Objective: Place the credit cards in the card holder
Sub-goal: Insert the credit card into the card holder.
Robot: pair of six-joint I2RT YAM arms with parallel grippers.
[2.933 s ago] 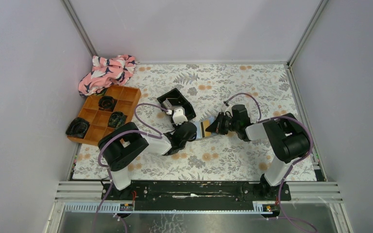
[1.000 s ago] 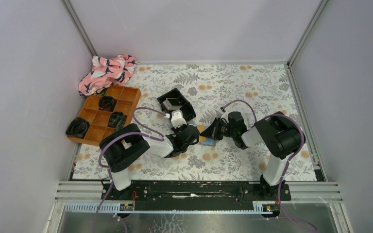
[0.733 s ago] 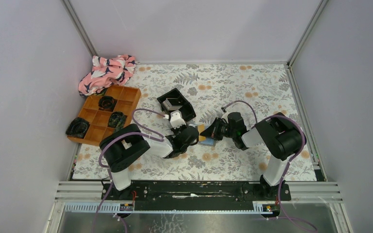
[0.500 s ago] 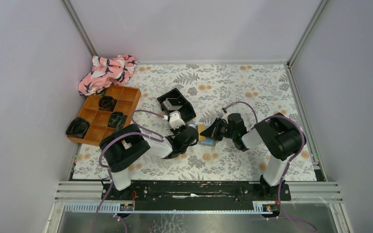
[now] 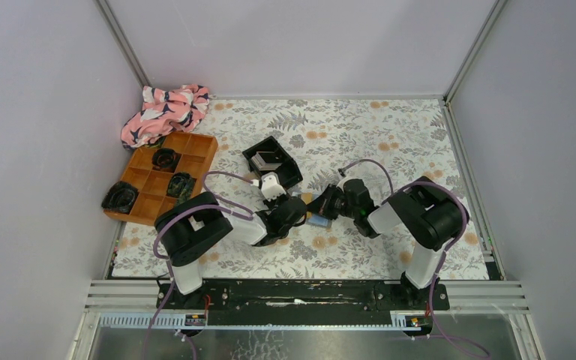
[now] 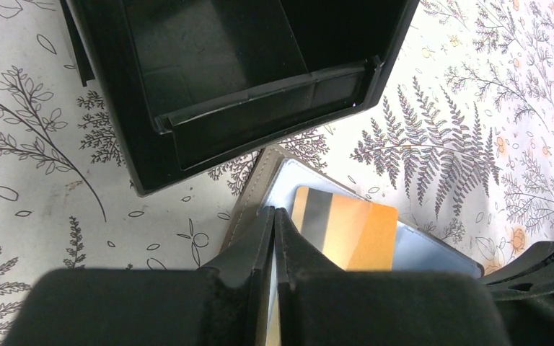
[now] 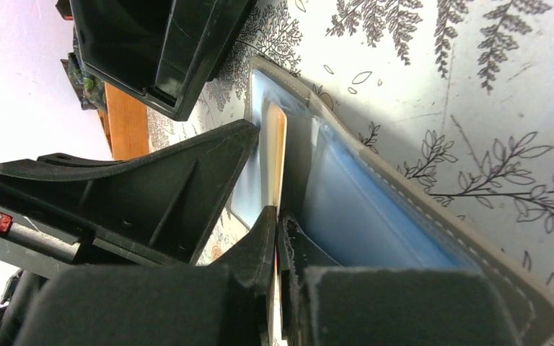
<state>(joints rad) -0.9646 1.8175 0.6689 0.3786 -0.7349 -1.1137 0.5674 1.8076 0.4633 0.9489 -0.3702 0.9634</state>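
Inside the card holder (image 6: pixel 251 194), gold card (image 6: pixel 353 234) lies lengthwise toward right pincer (image 7: pixel 278 216).

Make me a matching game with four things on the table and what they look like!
Things:
1. cloth
2. compartment tray
3. card
4. wallet

Looks:
a. gold with a dark stripe
b. pink, crumpled in the far left corner
c. blue inside, lying open
d. orange, with dark things in it

Pairs: 1-b, 2-d, 3-a, 4-c

Bright, even light, soft shadows; wrist views blur at bottom; sheen on the credit card (image 6: pixel 350 234).
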